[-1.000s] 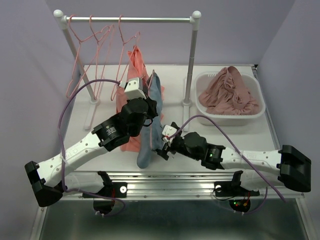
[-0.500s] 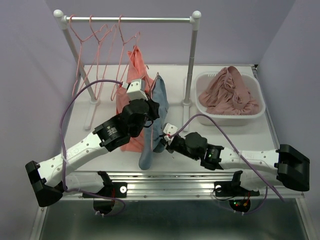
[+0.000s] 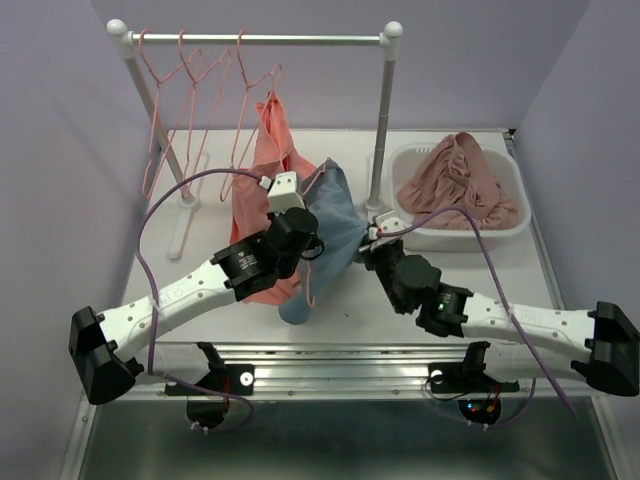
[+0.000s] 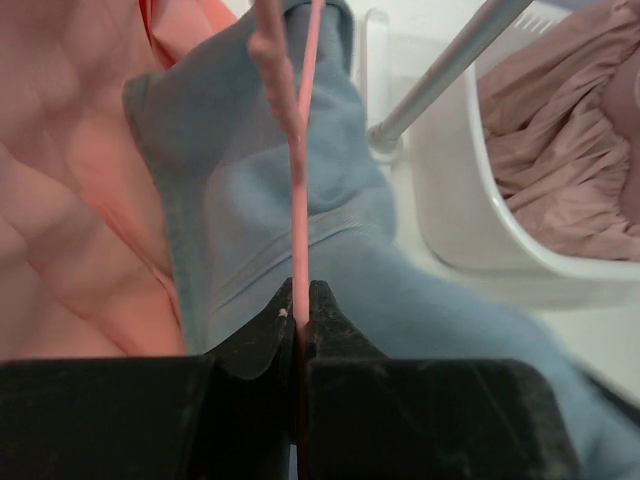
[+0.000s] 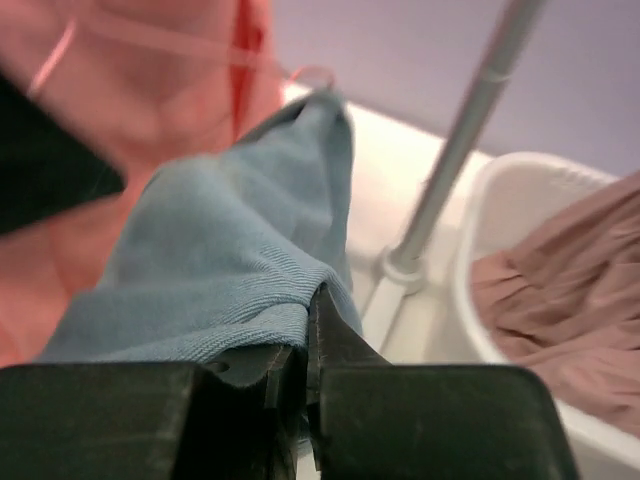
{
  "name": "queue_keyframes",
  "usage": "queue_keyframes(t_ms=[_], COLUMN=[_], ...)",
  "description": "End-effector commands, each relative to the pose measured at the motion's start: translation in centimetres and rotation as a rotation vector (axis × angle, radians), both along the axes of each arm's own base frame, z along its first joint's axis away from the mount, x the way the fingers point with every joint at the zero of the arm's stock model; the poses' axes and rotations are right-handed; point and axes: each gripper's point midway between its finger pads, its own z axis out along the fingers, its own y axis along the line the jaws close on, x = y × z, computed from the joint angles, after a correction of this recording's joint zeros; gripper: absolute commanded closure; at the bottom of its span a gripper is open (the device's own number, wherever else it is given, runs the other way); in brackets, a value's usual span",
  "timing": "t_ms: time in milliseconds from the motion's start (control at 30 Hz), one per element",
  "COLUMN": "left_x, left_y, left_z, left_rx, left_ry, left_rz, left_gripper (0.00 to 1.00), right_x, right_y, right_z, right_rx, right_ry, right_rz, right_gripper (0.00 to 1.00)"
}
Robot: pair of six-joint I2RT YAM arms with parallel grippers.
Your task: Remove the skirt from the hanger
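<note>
In the last sec my R gripper point(image 5: 308, 300), clenched on skirt point(image 3: 338, 212) hem, has hauled it right toward basket point(image 3: 470, 232) while L gripper point(image 4: 300, 298) pins hanger point(image 4: 298, 210); skirt now taut, top apparently still hooked, i.e. partly off.

**One High Wide View, Two Close Wrist Views**

The top external camera sits above and behind the arm bases. It looks down and forward across the whole bench point(image 3: 350, 145) to the clothes rack point(image 3: 300, 39) at the far side. The left wrist camera sits just behind the left end effector point(image 4: 300, 290) and faces along its fingers, very near the pink hanger point(image 4: 300, 220) wire pinched there and the blue skirt point(image 4: 250, 200) behind it. The right wrist camera looks the same way past the right end effector point(image 5: 305, 300), close on the skirt fabric it grips. All three views share the skirt, a rack post point(image 4: 450, 65) and the white basket point(image 4: 470, 230).
</note>
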Motion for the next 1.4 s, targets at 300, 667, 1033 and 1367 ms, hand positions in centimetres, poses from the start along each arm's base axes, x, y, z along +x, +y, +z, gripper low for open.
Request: queue_keyframes(t_ms=[300,667,1033,1367], left_x=[-1.2,-1.5,-1.5,-1.2], left_y=[1.9,1.6,1.7,1.5], left_z=[-2.2,-2.3,-1.8,-2.4], left_rx=[0.009,0.001,-0.011,0.021], left_ry=[0.01,0.009,-0.005,0.006], left_rz=[-0.001,-0.032,-0.031,-0.022], left_gripper=[1.0,1.0,1.0,1.0], right_x=[5.0,6.8,12.2,11.6], right_y=[-17.4,-23.1,-27.9,-30.7], right_z=[20.9,28.4,31.7,32.6], right_rx=[0.238,0.169,0.069,0.058], right_ry=[-0.258,-0.376,-0.384,-0.407], right_rz=[-0.657,-0.84,-0.964,-1.008], right_gripper=[0.99,0.99,0.99,0.99])
